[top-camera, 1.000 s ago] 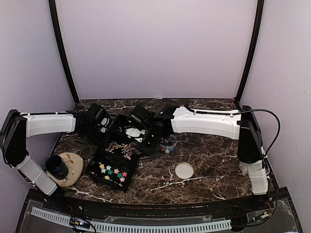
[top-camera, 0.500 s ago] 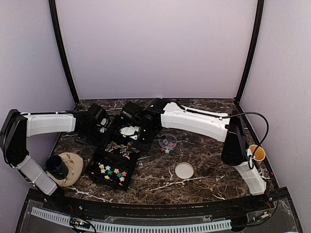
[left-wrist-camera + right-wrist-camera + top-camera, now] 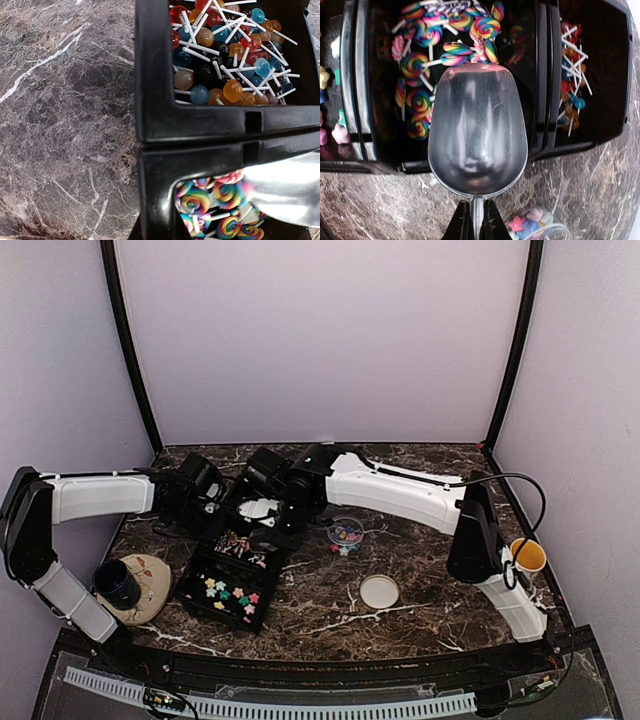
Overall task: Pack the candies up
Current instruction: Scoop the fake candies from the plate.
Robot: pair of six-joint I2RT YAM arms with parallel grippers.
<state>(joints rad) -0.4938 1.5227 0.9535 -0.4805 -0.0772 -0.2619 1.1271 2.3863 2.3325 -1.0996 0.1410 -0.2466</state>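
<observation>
Pastel star candies [image 3: 230, 595] lie in the near compartment of the black tray [image 3: 200, 562]; a few show at the left edge of the right wrist view [image 3: 340, 134]. More stars fill a small clear cup [image 3: 347, 533] [image 3: 535, 227]. My right gripper [image 3: 288, 508] [image 3: 477, 222] is shut on the handle of an empty metal scoop [image 3: 477, 135], which hangs over the rainbow swirl lollipops [image 3: 417, 100]. My left gripper [image 3: 210, 505] [image 3: 162, 236] straddles the tray's far-left wall [image 3: 155, 115] and appears shut on it; only its fingertips show. The scoop [image 3: 285, 187] enters that view at the right.
Round lollipops on white sticks [image 3: 225, 50] fill the far tray compartment. A white lid [image 3: 379, 591] lies right of the tray. A dark cup [image 3: 118, 583] stands on a plate [image 3: 150, 575] at the left. A yellow cup [image 3: 527, 555] sits by the right arm's base.
My right arm has shifted slightly left, with the scoop still over the tray. The left arm has not moved.
</observation>
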